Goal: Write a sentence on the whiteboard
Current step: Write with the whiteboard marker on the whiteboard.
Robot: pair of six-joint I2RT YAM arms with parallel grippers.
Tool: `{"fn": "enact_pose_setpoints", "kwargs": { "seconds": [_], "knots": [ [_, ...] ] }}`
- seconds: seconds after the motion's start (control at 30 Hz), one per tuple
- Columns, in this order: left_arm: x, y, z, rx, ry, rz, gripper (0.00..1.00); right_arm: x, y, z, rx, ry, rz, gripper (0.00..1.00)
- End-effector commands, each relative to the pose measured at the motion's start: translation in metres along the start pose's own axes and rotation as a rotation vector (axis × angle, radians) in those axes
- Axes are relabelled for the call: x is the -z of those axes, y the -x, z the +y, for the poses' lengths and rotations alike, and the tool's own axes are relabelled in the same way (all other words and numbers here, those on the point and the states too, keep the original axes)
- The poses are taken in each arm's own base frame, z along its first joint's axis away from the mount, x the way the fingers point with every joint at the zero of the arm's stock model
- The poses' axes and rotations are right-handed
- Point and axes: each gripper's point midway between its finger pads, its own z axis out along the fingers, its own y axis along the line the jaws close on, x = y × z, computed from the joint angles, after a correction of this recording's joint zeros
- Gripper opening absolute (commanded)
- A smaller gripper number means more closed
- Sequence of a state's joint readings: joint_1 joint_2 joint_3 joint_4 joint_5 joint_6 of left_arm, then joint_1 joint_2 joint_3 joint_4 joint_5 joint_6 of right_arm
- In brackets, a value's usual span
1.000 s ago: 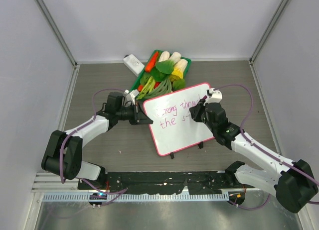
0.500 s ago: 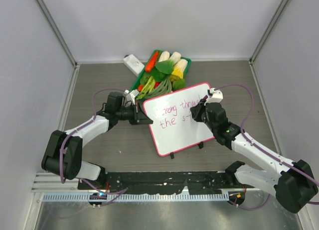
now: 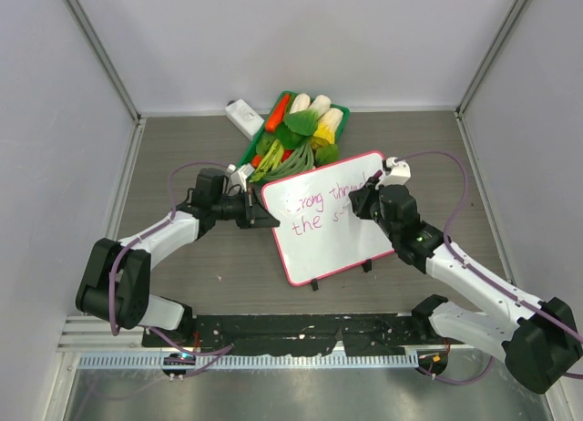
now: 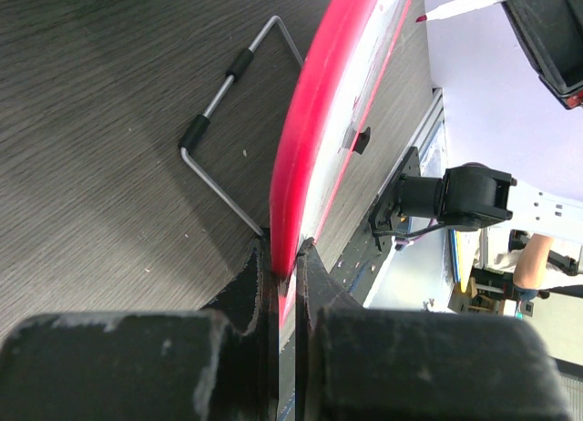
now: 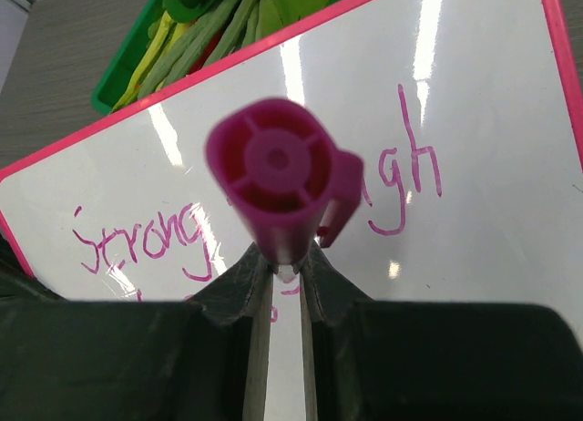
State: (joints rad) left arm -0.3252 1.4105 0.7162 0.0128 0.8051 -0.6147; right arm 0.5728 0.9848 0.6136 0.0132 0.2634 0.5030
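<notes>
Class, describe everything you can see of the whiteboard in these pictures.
The whiteboard is a glossy white rectangle with rounded corners and a pink-red rim, propped tilted on the table with a wire stand behind. Its magenta sentence reads "Strong through / the s". The left gripper pinches its left edge; the right gripper holds a white marker at its face.

The whiteboard (image 3: 342, 243) is glossy white with a thin pink-red rim; the sentence (image 3: 308, 223) on it is thin magenta; the marker (image 5: 273, 170) is white with a magenta cap. The basket (image 5: 123, 66) is bright green; its vegetables (image 3: 296, 134) are green, yellow and white, the carrot (image 3: 276, 115) orange; the table (image 3: 182, 148) is dark grey-brown with fine wood grain.
</notes>
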Motion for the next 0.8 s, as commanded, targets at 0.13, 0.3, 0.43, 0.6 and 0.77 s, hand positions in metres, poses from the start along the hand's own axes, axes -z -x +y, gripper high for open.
{"fn": "enact_pose_setpoints", "kwargs": {
  "seconds": [0.13,0.3,0.43,0.6,0.77],
  "knots": [
    [0.003,0.014,0.027,-0.062,0.145,-0.064,0.0,-0.004,0.027,0.015,-0.019,0.032,-0.063,0.01],
    [0.003,0.014,0.027,-0.063,0.143,-0.063,0.0,-0.008,0.016,0.01,-0.009,0.016,-0.039,0.02],
    [0.003,0.014,0.028,-0.064,0.143,-0.065,0.0,-0.007,0.006,0.005,-0.003,0.008,-0.015,0.01],
    [0.003,0.013,0.028,-0.06,0.145,-0.063,0.0,-0.004,-0.004,-0.002,0.003,-0.005,0.01,0.02],
    [0.003,0.013,0.028,-0.063,0.145,-0.065,0.0,0.0,-0.017,-0.008,0.007,-0.01,0.04,0.01]
  ]
}}
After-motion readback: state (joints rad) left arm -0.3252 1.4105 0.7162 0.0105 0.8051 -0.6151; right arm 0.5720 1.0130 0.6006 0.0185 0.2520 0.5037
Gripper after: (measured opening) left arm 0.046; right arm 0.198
